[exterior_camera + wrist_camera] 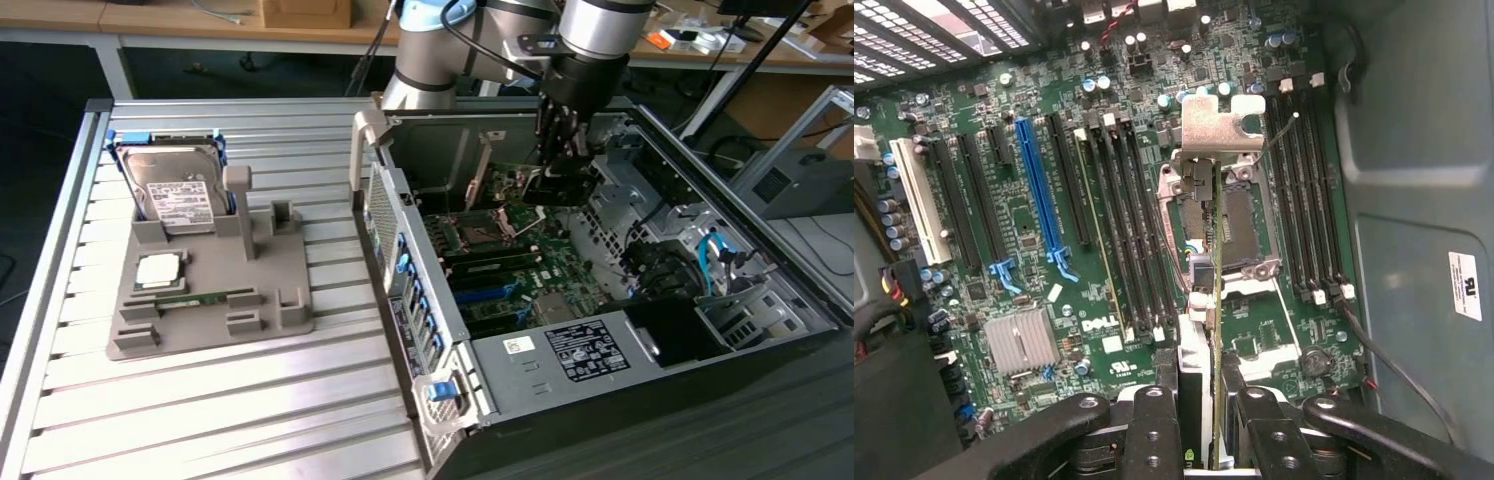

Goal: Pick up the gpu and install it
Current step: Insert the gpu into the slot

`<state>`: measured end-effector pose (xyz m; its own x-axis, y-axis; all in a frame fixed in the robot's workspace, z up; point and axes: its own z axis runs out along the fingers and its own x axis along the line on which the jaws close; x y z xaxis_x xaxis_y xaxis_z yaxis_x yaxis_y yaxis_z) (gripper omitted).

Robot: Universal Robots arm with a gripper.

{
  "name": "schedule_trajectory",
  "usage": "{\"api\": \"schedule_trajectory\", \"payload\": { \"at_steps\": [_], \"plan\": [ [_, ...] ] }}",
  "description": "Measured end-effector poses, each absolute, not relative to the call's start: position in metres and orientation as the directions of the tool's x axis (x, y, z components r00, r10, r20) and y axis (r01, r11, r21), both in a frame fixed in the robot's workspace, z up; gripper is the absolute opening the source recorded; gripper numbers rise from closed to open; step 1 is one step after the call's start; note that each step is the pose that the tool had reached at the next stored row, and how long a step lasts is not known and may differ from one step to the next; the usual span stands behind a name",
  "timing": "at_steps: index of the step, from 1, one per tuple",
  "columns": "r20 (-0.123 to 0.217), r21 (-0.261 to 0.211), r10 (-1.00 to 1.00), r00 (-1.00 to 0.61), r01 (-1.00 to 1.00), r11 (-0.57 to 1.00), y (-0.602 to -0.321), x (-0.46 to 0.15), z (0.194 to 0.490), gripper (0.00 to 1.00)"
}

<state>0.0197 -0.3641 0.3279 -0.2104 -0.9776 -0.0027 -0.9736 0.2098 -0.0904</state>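
Hovering inside the open computer case (747, 330) in the exterior view, the gripper (555, 178) clamps the gpu (1212, 250), seen edge-on from the wrist, silver bracket (1218, 125) above the motherboard's (1034, 250) processor socket (1242, 232).

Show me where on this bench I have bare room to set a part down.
Bare slats lie on the table between the grey fixture and the edge nearest the camera, and in the strip between that fixture and the computer case. Crowded: inside the case, where the pincer holds the gpu over the motherboard.
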Motion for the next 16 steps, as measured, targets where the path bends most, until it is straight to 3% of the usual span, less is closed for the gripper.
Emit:
{"api": "schedule_trajectory", "payload": {
  "at_steps": [16],
  "plan": [
    [-0.003, -0.090, -0.986, -0.165, -0.982, 0.164, -0.3641, 0.0197, 0.3279, 0.27]
  ]
}}
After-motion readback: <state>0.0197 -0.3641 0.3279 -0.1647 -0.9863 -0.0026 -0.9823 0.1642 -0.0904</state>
